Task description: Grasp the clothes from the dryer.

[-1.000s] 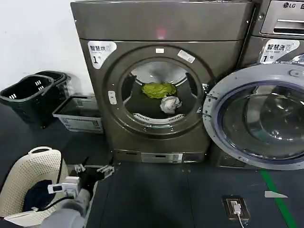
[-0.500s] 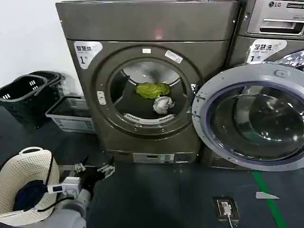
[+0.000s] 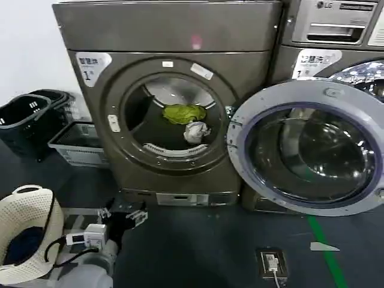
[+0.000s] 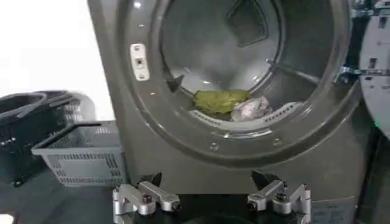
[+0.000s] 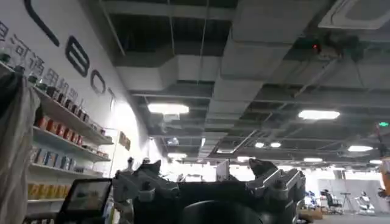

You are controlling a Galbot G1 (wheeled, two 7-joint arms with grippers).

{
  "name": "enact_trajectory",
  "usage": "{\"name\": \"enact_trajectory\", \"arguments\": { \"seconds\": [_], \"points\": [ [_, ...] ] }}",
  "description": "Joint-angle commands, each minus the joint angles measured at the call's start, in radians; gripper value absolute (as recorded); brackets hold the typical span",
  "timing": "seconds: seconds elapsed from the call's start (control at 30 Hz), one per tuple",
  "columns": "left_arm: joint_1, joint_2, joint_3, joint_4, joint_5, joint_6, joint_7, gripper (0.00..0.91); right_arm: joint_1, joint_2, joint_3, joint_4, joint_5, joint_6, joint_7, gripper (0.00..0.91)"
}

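From the head camera, the dryer point(image 3: 165, 108) stands with its door point(image 3: 306, 147) swung wide; inside the drum lie the green cloth point(image 3: 183, 113) and, just beside it, the white cloth point(image 3: 196, 131), while the left claw point(image 3: 123, 214) hangs low before the dryer, released. The left wrist camera looks into the drum over spread fingers point(image 4: 146, 198), so this seems the approach, and the arm must next rise and reach in. The right claw point(image 5: 210, 182) points at the ceiling, released, apparently parked.

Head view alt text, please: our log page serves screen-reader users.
A bronze-grey dryer stands with its door swung open to the right, a lime-green cloth bundle and a smaller white-grey bundle lying in the drum. The left pincer hangs open low before it, beside a white basket.
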Motion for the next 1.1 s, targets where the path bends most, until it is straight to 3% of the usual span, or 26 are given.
{"name": "enact_trajectory", "arguments": {
  "seconds": [0.03,0.33,1.1],
  "points": [
    [-0.002,0.0,0.002,0.002,0.009,0.049,-0.001,0.907,0.001,0.003,0.001,0.001,0.001,0.007,0.002,0.907],
    [-0.009,-0.005,0.012,-0.013,-0.024,0.049,-0.006,0.907,-0.001,0.007,0.011,-0.015,0.038,0.04,0.048,0.907],
    [-0.024,0.008,0.039,0.013,-0.016,0.049,0.006,0.907,0.004,0.015,0.008,-0.025,0.046,0.081,0.055,0.907]
  ]
}}
